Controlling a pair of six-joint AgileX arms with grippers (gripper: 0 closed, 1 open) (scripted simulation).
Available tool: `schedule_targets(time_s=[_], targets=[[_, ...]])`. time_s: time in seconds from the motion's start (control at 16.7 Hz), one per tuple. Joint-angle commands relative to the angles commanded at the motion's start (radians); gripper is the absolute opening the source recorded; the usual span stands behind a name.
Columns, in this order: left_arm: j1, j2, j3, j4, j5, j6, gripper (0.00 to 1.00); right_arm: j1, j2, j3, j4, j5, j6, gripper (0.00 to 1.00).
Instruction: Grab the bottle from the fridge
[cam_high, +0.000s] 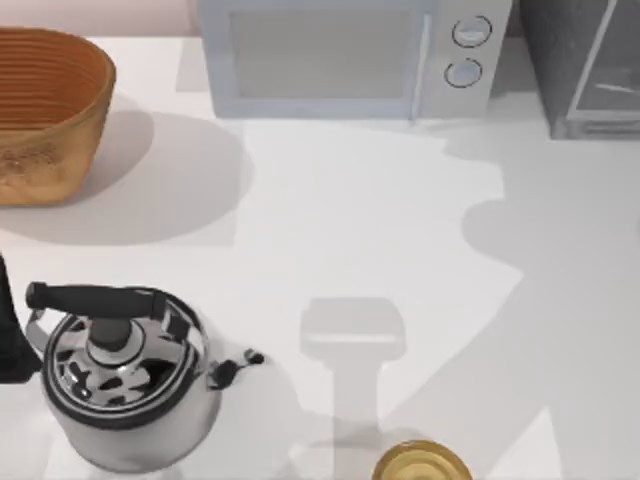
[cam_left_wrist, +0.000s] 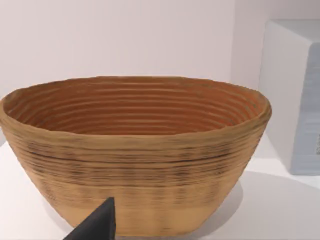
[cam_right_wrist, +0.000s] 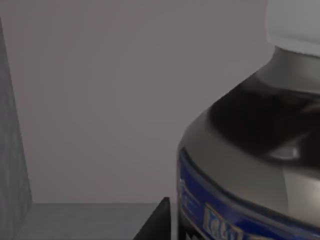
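Note:
The fridge (cam_high: 585, 70) is the dark grey cabinet with a pale glassy panel at the back right corner of the table. In the right wrist view the bottle (cam_right_wrist: 250, 145) stands very close inside a grey compartment (cam_right_wrist: 100, 100). It has a white cap, a grey shoulder and a blue label band. A dark part of my right gripper (cam_right_wrist: 157, 222) shows just beside the bottle's blue label, with a narrow gap between them. My left arm (cam_high: 10, 340) is parked at the left edge by the kettle, and its gripper (cam_left_wrist: 97, 227) faces the basket.
A woven basket (cam_high: 45, 110) sits at the back left and a light grey microwave (cam_high: 340, 55) stands at the back middle. A steel kettle (cam_high: 125, 375) with a black handle is at the front left. A round golden-yellow object (cam_high: 422, 463) lies at the front edge.

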Motion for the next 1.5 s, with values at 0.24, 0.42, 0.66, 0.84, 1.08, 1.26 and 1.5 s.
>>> schedule_targets(time_s=[0.24,0.42,0.66,0.84,1.08,1.26,1.5], targets=[[0.000,0.000,0.000,0.000,0.000,0.000,1.00,0.001,-0.021,0.009,-0.027,-0.001,0.001,0.00],[0.000,0.000,0.000,0.000,0.000,0.000,1.00,-0.002,-0.029,-0.010,-0.019,-0.003,0.001,0.00],[0.000,0.000,0.000,0.000,0.000,0.000,1.00,-0.022,-0.124,-0.152,0.029,-0.019,-0.002,0.00],[0.000,0.000,0.000,0.000,0.000,0.000,1.00,-0.039,-0.217,-0.303,0.077,-0.040,0.001,0.00],[0.000,0.000,0.000,0.000,0.000,0.000,1.00,-0.056,-0.309,-0.442,0.129,-0.062,0.004,0.00],[0.000,0.000,0.000,0.000,0.000,0.000,1.00,-0.057,-0.317,-0.452,0.134,-0.064,0.004,0.00],[0.000,0.000,0.000,0.000,0.000,0.000,1.00,-0.049,-0.319,-0.453,0.126,-0.061,0.005,0.00]])
